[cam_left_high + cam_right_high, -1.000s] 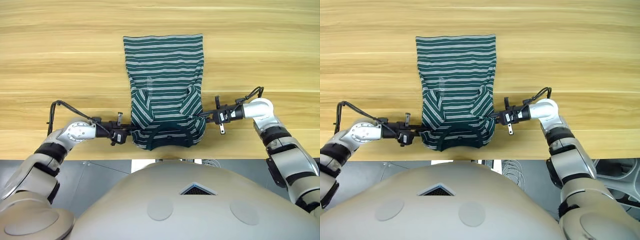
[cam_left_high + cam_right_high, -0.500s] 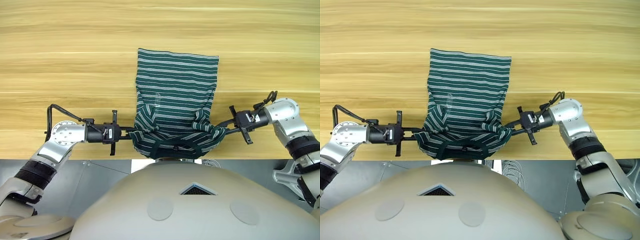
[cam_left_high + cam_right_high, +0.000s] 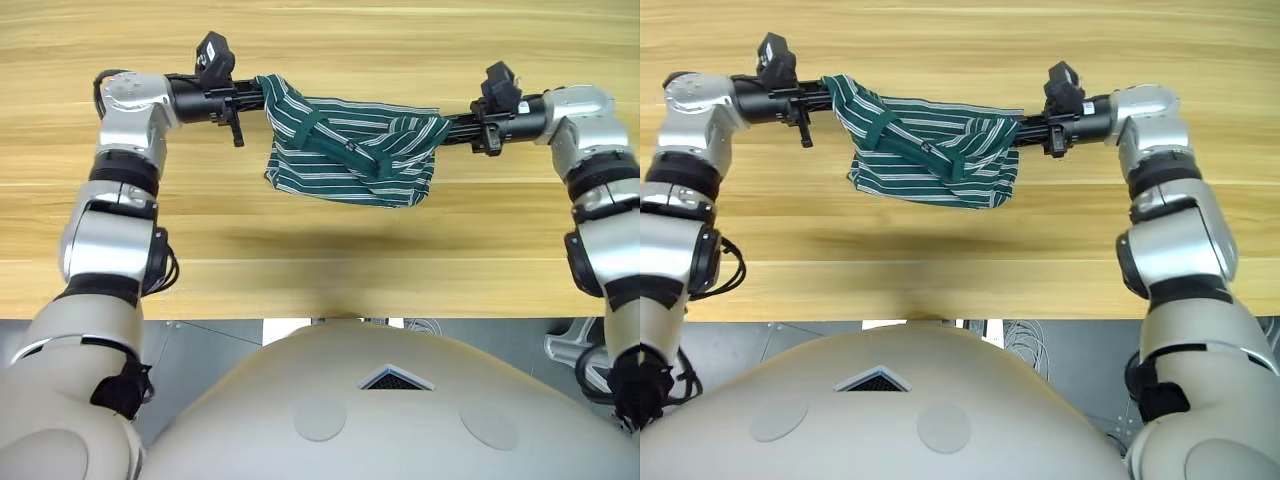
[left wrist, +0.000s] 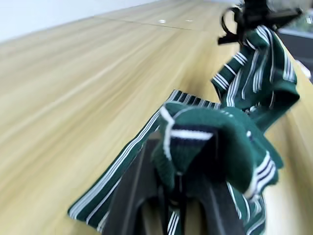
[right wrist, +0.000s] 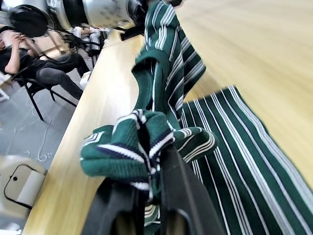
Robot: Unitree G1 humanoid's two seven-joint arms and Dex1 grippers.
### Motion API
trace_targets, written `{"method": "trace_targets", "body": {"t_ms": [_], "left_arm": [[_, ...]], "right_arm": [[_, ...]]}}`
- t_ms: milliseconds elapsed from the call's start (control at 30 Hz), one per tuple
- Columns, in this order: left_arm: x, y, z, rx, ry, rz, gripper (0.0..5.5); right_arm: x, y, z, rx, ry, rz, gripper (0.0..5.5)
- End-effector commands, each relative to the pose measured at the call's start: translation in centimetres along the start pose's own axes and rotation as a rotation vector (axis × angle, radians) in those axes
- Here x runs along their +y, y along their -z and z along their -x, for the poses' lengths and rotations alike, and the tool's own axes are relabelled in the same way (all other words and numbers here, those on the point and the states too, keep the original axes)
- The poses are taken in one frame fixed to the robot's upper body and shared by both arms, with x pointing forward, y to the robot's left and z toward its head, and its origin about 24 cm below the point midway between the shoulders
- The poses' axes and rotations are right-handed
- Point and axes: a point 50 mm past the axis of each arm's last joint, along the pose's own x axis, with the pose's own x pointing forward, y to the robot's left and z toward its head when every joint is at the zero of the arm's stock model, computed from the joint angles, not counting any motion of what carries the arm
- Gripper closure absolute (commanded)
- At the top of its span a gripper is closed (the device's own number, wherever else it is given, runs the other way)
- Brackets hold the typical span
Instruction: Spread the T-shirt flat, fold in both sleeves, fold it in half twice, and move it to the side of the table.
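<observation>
My left hand (image 3: 262, 92) is closed tight on a wad of cloth at one top corner of the T-shirt (image 3: 350, 165). My right hand (image 3: 447, 122) is closed the same way on the other corner. In both wrist views the fabric is bunched and wedged between my fingers, with no gap to spare.

The T-shirt hangs between my two hands in the upper middle of the frame, over the far part of the bench (image 3: 300, 250). The left hand sits a little higher in the frame than the right.

My worry is the grip. Each hand has only a small knot of fabric, so if I pull the hands further apart to stretch the cloth, one corner may slide out and the whole thing will drop in a heap. Laying it down as it is would be no better, I think: the slack in the middle would land first and set creases, and the uneven hands would put it down askew.

The shirt is dark green with thin white stripes, soft and limp. It sags in the centre, doubled over itself, with the dark neckband (image 3: 340, 143) running slantwise across the folds. I cannot tell whether its lower edge touches the bench.
</observation>
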Motion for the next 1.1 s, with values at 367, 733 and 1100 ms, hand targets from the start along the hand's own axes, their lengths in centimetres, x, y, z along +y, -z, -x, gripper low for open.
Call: {"method": "trace_targets", "body": {"t_ms": [367,733,1100], "left_arm": [[-1.6,6.7,-2.3,0.123,-0.240,0.274,5.50],[-0.6,6.4,-1.7,0.062,-0.396,0.320,4.70],[-1.4,7.3,-2.9,0.094,-0.414,0.339,2.84]], "right_arm": [[-1.0,4.3,-0.3,-0.071,0.369,-0.253,5.31],[-1.9,5.7,0.5,-0.064,0.664,-0.325,4.59],[-2.5,5.8,-0.3,-0.079,0.779,-0.345,2.59]]}}
